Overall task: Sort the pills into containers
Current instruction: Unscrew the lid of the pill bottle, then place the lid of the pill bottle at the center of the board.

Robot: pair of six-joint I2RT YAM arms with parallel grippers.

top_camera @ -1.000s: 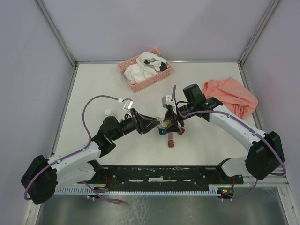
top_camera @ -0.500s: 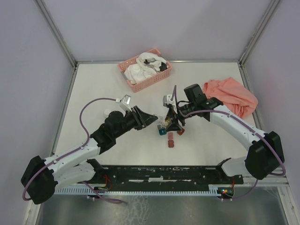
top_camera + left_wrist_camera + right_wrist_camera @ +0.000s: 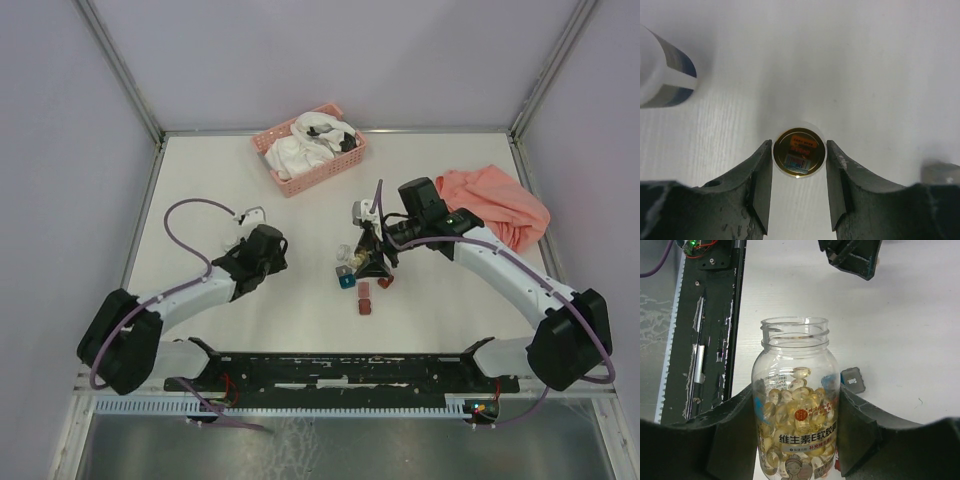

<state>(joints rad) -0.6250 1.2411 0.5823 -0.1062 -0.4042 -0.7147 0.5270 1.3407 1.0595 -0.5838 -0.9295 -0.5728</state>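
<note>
The pills show as a golden mass in a clear jar, uncapped, upright in the right wrist view. My right gripper is shut on the jar's sides; from above it holds the jar at mid-table. The containers lie just below it: a teal one, dark red ones, and a grey one beside the jar. My left gripper is just left of the middle, pointing down. Its fingertips close on the jar's white cap, gold-faced, low over the table.
A white bottle with a blue label lies just left of the cap. A pink slatted basket of white cloths stands at the back. An orange cloth lies at the right. The black rail runs along the near edge.
My left gripper left the jar's mouth and swung away to the left with the cap, turning downward. My right gripper kept the jar, which is now without its cap, nearly in place.
</note>
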